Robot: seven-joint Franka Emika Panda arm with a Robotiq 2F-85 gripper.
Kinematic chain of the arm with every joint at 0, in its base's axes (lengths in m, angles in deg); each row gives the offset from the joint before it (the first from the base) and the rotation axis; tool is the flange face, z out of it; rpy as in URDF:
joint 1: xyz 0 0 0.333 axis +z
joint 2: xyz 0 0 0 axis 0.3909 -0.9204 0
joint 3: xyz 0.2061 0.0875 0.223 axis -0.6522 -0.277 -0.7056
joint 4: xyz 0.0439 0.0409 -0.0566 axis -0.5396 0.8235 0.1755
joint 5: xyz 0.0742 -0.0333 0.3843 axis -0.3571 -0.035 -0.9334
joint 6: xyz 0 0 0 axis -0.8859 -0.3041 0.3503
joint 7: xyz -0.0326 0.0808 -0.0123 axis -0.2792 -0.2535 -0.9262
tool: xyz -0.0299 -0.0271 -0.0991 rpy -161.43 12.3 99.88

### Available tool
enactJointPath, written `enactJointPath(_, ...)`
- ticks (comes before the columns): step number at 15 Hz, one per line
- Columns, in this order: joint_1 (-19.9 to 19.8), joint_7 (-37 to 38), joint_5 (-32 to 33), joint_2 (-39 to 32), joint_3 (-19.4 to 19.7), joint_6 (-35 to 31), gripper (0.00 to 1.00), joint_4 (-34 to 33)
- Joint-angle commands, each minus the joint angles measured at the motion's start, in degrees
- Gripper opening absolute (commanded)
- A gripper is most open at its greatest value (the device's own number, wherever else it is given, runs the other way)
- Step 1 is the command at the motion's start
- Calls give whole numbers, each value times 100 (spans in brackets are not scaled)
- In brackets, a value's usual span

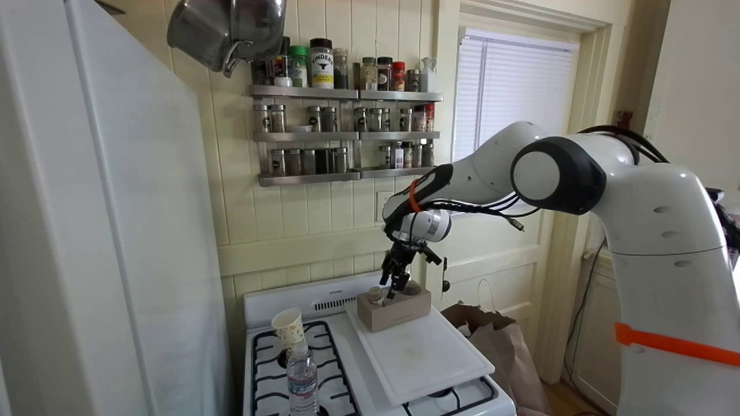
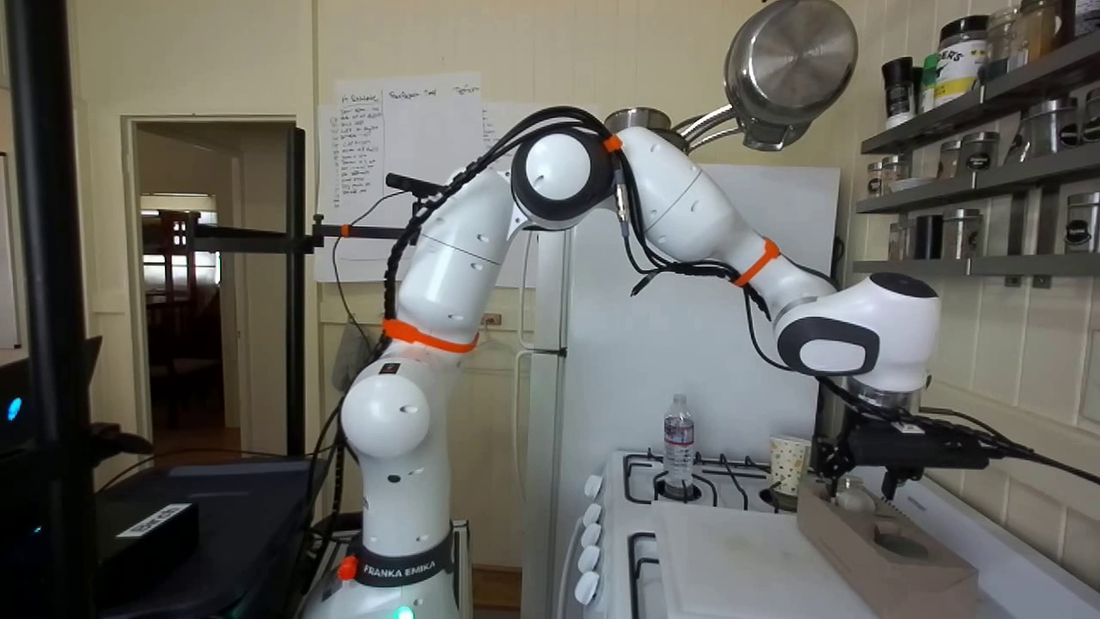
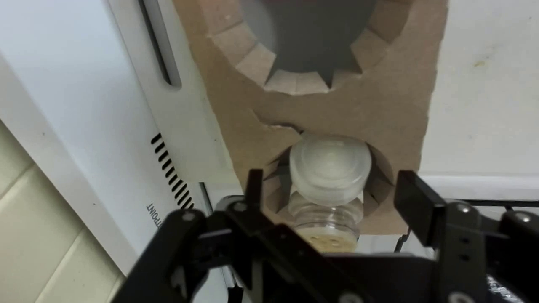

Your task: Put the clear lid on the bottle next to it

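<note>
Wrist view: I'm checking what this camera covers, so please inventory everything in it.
Cardboard holder: one, brown, centre, with two openings
Clear lid: one, translucent, at the lower opening
Small bottle: one, clear with tan top, beside lid
Board: one, white, under holder
Long slot: one, grey, upper left
Stove back panel: one, white, left
Vent slots: one row, black, on panel
Lettering: one word, dark, on panel
Wall: one, cream, lower left
Burner grate: count unclear, black, lower right
Shiny object: one, silvery, lower right, unidentifiable
Gripper: one, black, bottom, open

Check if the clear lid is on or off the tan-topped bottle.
Off: the wrist view shows the clear lid beside the bottle, whose tan top is uncovered.
</note>
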Motion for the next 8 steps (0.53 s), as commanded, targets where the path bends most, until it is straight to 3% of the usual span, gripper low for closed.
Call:
enactJointPath(1,-206,236,284,-167,-214,-24,81,-114)
enactJointPath(2,-227,272,327,-204,-234,-27,75,-131)
enactJointPath(4,-272,308,394,-252,-273,-7,49,-156)
enactJointPath(6,-298,359,437,-283,-309,-12,31,-177)
enactJointPath(8,-326,336,440,-223,-348,-42,24,-127)
